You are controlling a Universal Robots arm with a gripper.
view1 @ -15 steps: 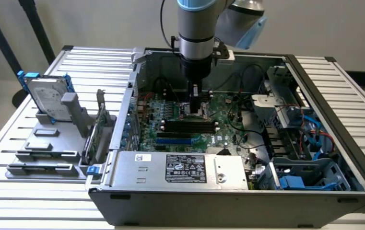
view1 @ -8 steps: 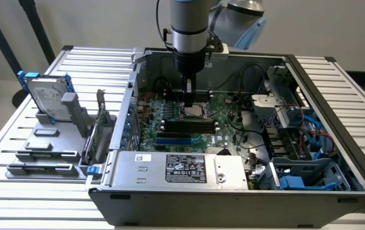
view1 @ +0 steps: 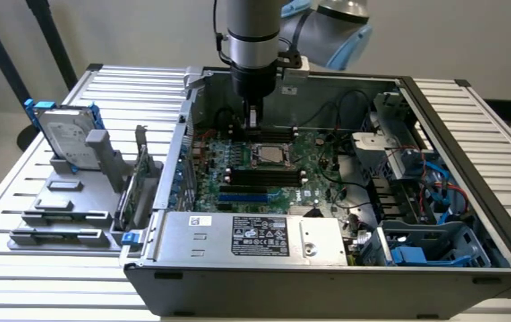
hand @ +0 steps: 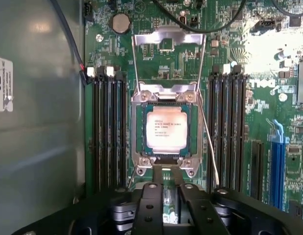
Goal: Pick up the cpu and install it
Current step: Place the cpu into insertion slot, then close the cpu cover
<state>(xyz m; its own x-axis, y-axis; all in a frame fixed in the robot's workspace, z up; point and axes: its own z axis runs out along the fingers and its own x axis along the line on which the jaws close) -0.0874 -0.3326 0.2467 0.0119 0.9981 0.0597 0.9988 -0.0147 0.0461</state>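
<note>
Slatted metal table [view1: 58, 288] carried everything. Far off to the exterior view's left of the gripper [view1: 253, 125] stood a hard drive [view1: 61, 137] in a blue frame, upright on a grey fixture [view1: 67, 201]. The gripper hung low inside the open computer case [view1: 327, 282], over the motherboard [view1: 313, 161], its fingers [hand: 149, 196] drawn nearly together — clasping nothing. Just beyond the fingertips lay the cpu [hand: 166, 128], seated flat in its socket [hand: 138, 128] with the retaining frame [hand: 168, 36] swung open. Blue cables [view1: 434, 178] ran well to the exterior view's right of the gripper.
</note>
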